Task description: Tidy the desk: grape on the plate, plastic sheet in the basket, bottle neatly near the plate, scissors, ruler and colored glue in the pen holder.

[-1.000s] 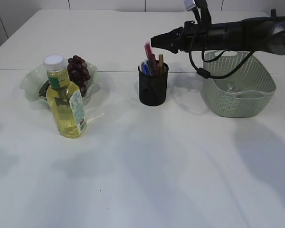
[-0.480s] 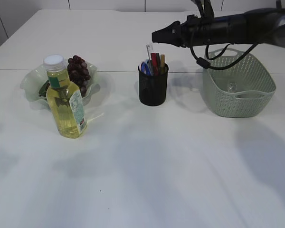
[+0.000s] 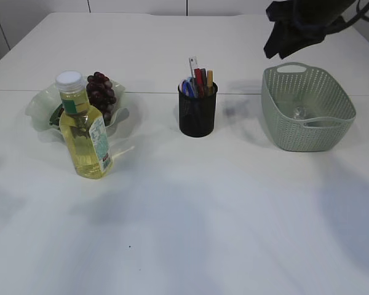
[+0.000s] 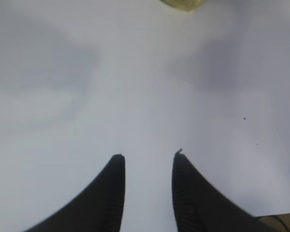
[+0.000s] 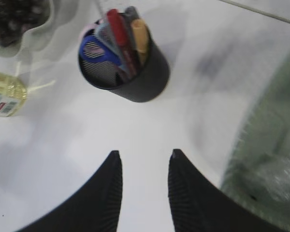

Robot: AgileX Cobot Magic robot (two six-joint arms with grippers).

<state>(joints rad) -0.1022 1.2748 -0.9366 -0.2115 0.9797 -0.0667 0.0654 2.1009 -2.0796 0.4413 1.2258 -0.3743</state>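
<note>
Dark grapes [image 3: 102, 93] lie on the pale green plate [image 3: 40, 104] at the left. The yellow bottle [image 3: 84, 133] stands upright just in front of the plate; its base shows in the left wrist view [image 4: 182, 4]. The black mesh pen holder [image 3: 197, 110] holds blue-handled scissors, a ruler and colored glue sticks [image 5: 117, 41]. The clear plastic sheet [image 5: 275, 179] lies in the green basket [image 3: 307, 107]. My right gripper [image 5: 144, 153] is open and empty, raised high above the table between holder and basket. My left gripper [image 4: 146, 155] is open and empty over bare table.
The white table [image 3: 190, 215] stretches in front of the objects. My right arm [image 3: 298, 27] hangs at the top right above the basket. The table's edge shows at the lower right of the left wrist view [image 4: 280, 220].
My right arm has pulled back from over the pen holder, up and to the right toward the top corner. The sticks in the pen holder have shifted; the other objects have not moved.
</note>
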